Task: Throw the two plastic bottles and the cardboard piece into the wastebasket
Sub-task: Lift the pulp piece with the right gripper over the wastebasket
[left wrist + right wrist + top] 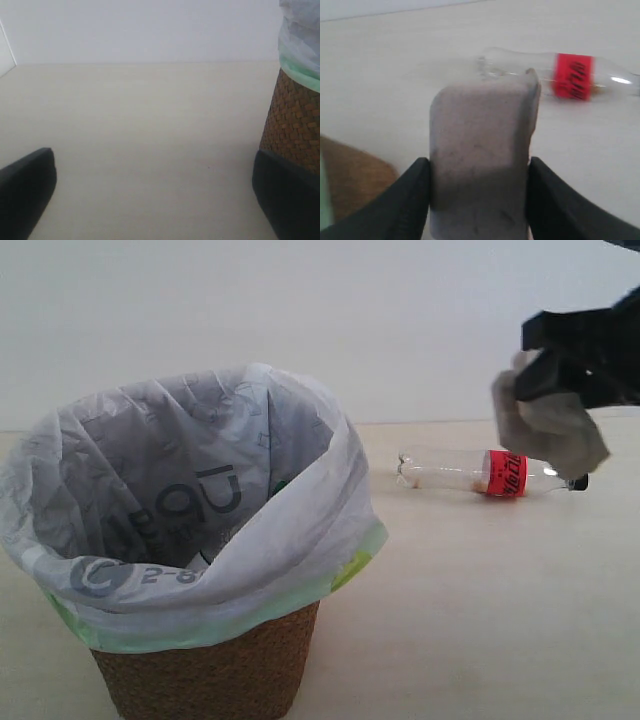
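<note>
My right gripper is partly open around the grey-beige cardboard piece, holding it in the air at the right, above the table; in the right wrist view the cardboard piece fills the gap between the black fingers. Behind it the slim clear bottle with the red label lies on its side on the table, and the bottle also shows past the cardboard. The wicker wastebasket with its white bag stands at the front left. My left gripper is open and empty beside the wastebasket. The green-capped bottle is partly in view inside the wastebasket.
A pale wooden table runs under everything, with a white wall behind. The white bag flares wide over the basket rim. Bare tabletop lies in front of the left gripper.
</note>
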Available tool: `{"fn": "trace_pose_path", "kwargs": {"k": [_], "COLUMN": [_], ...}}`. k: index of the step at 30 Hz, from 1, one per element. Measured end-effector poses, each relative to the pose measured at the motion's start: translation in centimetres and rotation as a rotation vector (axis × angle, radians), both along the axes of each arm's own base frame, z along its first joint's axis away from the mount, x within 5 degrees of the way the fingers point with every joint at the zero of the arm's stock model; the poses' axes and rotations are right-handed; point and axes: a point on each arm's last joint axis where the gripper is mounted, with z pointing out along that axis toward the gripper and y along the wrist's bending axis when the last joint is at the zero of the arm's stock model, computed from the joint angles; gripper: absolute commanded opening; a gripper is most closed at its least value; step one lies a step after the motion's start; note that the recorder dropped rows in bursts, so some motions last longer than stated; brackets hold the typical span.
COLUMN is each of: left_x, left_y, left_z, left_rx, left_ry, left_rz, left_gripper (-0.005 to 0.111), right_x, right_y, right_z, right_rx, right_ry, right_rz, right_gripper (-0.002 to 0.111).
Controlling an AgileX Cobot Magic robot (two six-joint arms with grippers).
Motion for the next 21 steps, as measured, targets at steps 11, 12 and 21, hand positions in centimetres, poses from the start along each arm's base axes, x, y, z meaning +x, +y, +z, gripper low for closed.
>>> {"fn": "trace_pose_path", "kwargs": {"k": [11, 12, 21], "left_x": [0.0, 0.0, 0.0], "left_y": [0.0, 0.0, 0.0], "left_z": [0.0, 0.0, 0.0], "left_rx": [0.000, 0.000, 0.000], "left_ry": [0.000, 0.000, 0.000], "left_rz": [0.000, 0.000, 0.000], "left_gripper": [0.108, 0.108, 0.108], "right_x": [-5.6, -5.8, -3.1], "right_y": [12.1, 12.2, 6.7], "right_z": [9.5, 10.1, 8.9], "right_rx": [0.241, 0.249, -0.094], "right_ry": [-0.213, -0.229, -0.145], "right_rz": [0.508, 0.518, 0.188], "right_gripper": [0.000, 0.000, 0.000]}}
